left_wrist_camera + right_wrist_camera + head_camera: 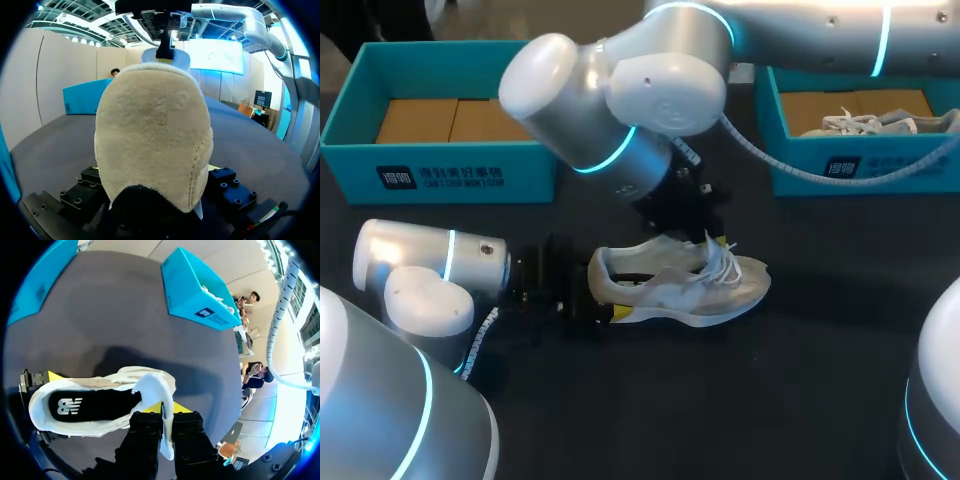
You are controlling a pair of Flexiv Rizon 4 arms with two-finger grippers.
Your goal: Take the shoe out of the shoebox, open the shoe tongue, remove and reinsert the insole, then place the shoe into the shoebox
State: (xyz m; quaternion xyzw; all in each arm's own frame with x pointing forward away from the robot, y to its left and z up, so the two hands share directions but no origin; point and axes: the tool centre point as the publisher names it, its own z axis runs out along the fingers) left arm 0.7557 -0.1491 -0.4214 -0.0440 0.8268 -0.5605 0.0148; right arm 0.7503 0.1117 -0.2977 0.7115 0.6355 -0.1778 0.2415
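tongue up, heel braced
right gripper pinches the tongue; left gripper seemingly clamps the heel, shoe pointing away.

Shoe upright on dark table; left hand at heel, right hand over tongue; teal shoeboxes behind.

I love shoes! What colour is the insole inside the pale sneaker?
Black insole with a white mark, best in the right wrist view.

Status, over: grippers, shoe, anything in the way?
Left gripper clamped on shoe heel. Right gripper pinching tongue open; insole seated inside. Shoe on table, out of the box; nothing blocking.
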